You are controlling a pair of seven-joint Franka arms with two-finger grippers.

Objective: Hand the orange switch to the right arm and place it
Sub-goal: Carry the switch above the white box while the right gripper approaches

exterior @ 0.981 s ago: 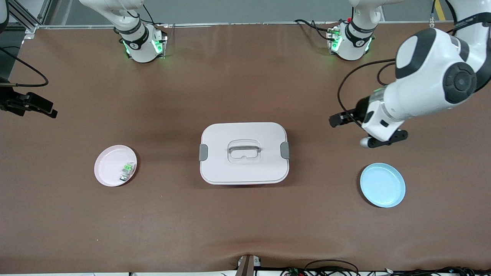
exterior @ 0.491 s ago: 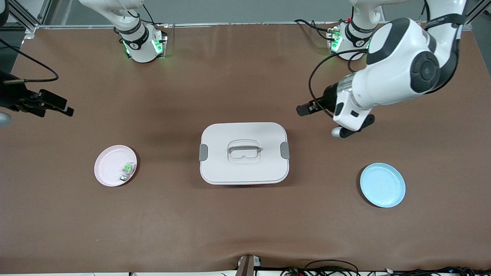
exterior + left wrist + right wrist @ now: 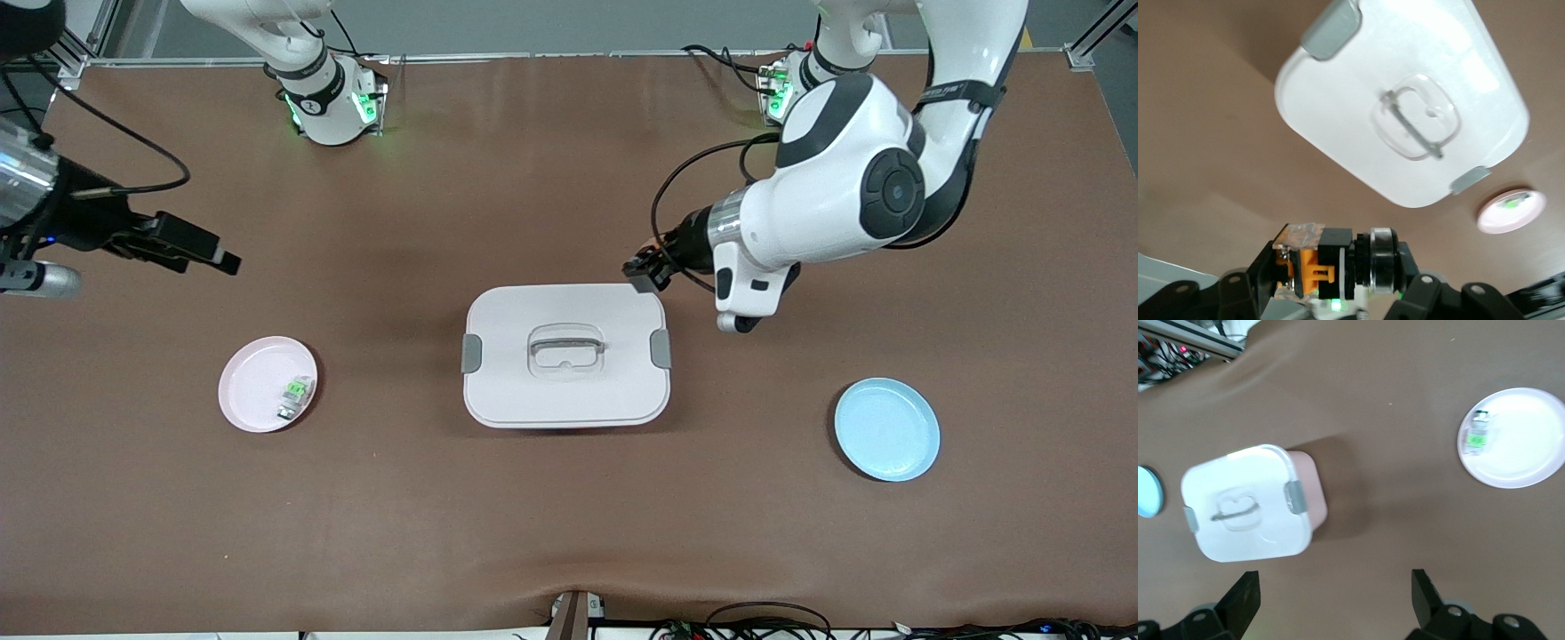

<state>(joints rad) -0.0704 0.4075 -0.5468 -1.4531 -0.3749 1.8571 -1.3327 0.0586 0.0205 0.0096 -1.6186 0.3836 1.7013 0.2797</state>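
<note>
**Left hand carries the orange switch over the box corner**

In the front view, the left hand (image 3: 642,272) sits just right of centre, in the air over the upper right corner of the white lidded box (image 3: 565,356). It is clenched on the orange switch (image 3: 1331,263), which the left wrist view shows lying sideways between the fingers (image 3: 1265,267), with its orange part, black body and a clear ring all visible. In the front view the switch is lost among the dark fingers at the hand's tip.

The right hand (image 3: 200,248) reaches in from the frame's left edge, in the upper left area, over bare brown desk (image 3: 569,516). Its fingers (image 3: 1241,600) stand spread wide with nothing between them, as the right wrist view shows.

The box stands at the centre of the frame, lid on, with grey latches at both short ends and a handle in the middle. A pink plate (image 3: 267,384) lies at lower left of centre, toward the right arm's end of the desk, and holds a small green-and-white switch (image 3: 294,396) near its rim. A light blue plate (image 3: 886,429) lies at lower right, toward the left arm's end.
</note>
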